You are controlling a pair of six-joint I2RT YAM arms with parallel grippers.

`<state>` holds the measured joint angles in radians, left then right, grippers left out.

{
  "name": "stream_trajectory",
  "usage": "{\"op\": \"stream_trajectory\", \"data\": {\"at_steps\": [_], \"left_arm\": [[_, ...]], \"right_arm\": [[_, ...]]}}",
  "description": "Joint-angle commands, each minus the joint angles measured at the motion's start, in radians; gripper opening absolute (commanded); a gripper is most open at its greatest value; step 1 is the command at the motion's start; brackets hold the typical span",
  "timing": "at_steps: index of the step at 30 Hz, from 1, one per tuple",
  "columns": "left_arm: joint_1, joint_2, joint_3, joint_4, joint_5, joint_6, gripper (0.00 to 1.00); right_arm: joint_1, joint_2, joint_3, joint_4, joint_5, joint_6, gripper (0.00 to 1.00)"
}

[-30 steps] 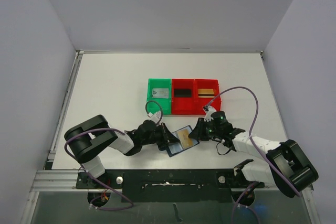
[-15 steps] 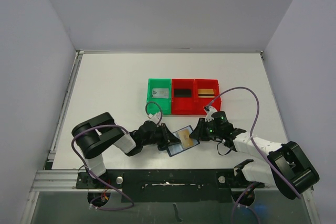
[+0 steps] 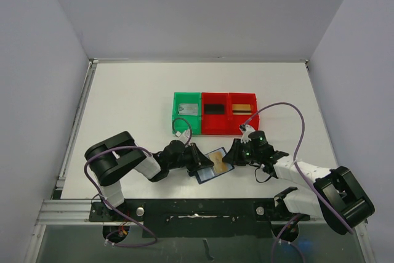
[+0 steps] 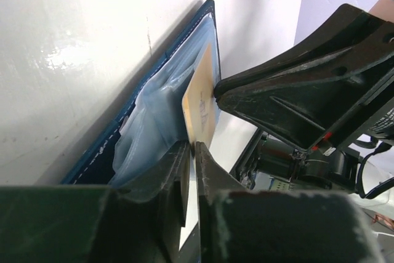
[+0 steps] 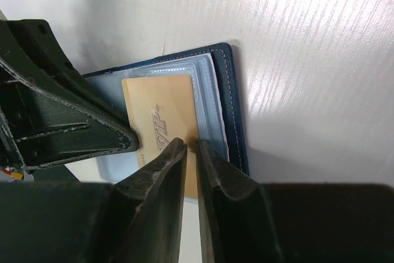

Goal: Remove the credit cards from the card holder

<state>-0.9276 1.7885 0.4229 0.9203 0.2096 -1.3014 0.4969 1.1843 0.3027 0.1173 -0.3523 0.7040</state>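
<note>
White surface (image 3: 123,109) between pale walls, with a green plastic tray (image 3: 184,125) carrying a silver-grey card (image 3: 186,108) and two red plastic trays (image 3: 215,126) carrying a black card (image 3: 215,108) and a striped gold-orange card (image 3: 244,108). Nearer the arms and apart from the trays, the small navy-blue bifold card holder (image 3: 203,178) lies open between the two arms, with a thin gold plastic card (image 3: 217,163) against its clear pockets (image 4: 151,124). The left fingers (image 4: 175,173) are all but pressed together and appear to pinch the near edge of this card. The right fingers (image 5: 166,170), likewise nearly closed with only a slit between them, rest their tips on the card's face beside the pocket edge; whether they nip anything cannot be told. Likely faults: the narrow bite on the card slips; the clear pocket leaf is caught with the card, so the holder drags along; the holder, if not held down firmly, lifts or folds; the two sets of fingers, working almost in contact, collide. The top view alone shows the trays and both arms' approach, but hides both contacts. The left wrist view shows the card nearly edge-on, running into the slit, and the pockets bulging. The right wrist view shows the card's face, its script mark and the holder's stitched border.
</note>
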Motion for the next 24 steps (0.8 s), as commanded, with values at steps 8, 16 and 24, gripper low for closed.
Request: {"op": "stream_trajectory", "data": {"at_steps": [8,16,24], "left_arm": [[0.004,-0.019,0.005,0.035,0.001,0.029,0.00],[0.006,-0.046,-0.034,0.034,-0.010,0.024,0.00],[0.006,-0.062,-0.056,0.015,-0.015,0.024,0.00]], "right_arm": [[-0.003,-0.039,-0.033,-0.084,0.045,-0.005,0.16],[-0.006,-0.015,-0.020,-0.088,0.054,-0.017,0.17],[-0.005,-0.026,-0.019,-0.102,0.057,-0.017,0.17]]}}
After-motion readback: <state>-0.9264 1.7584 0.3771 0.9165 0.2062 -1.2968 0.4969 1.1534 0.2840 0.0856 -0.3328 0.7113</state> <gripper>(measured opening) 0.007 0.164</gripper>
